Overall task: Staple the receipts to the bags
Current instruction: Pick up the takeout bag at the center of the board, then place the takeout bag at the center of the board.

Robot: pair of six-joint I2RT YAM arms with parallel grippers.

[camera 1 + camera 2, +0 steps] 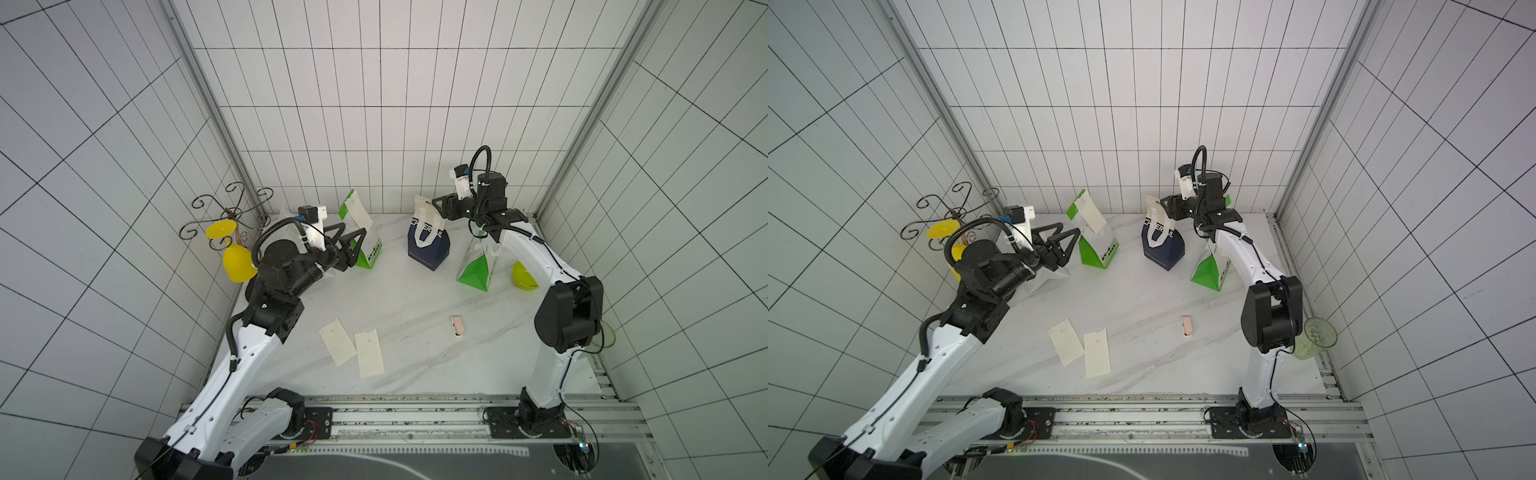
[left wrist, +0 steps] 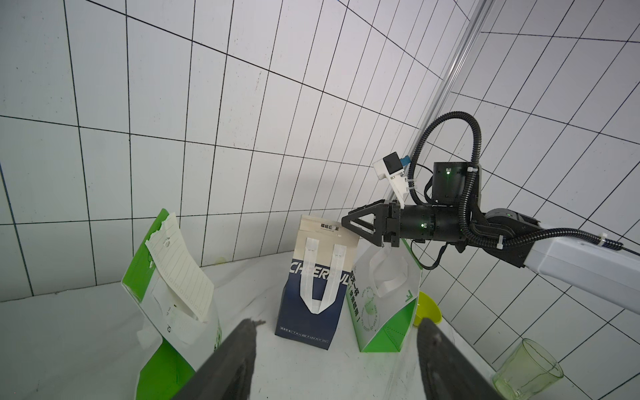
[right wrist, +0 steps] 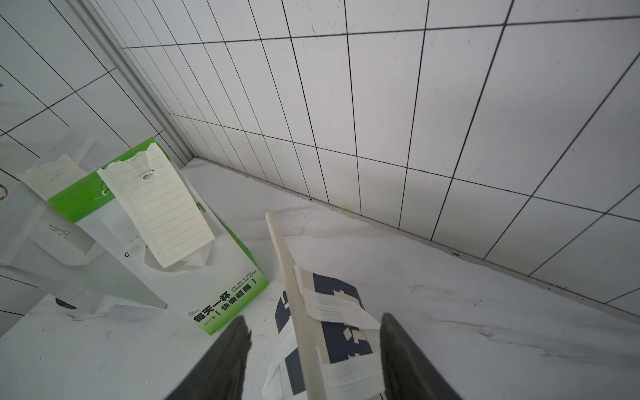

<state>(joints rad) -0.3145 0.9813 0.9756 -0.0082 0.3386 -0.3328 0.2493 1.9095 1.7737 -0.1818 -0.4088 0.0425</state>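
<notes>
The navy bag [image 2: 304, 311] reads "CHEER…"; the left green bag [image 3: 239, 287] reads "ONE CUP A DAY". The right gripper [image 3: 315, 320] reaches level, fingers parted astride the navy bag's top; the left gripper [image 2: 337, 321] hangs released, empty.

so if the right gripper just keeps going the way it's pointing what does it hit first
The navy bag: its cream top edge sits between the open jaws of the right gripper, so going on should push further over that edge. Exact depth is unclear.
</notes>
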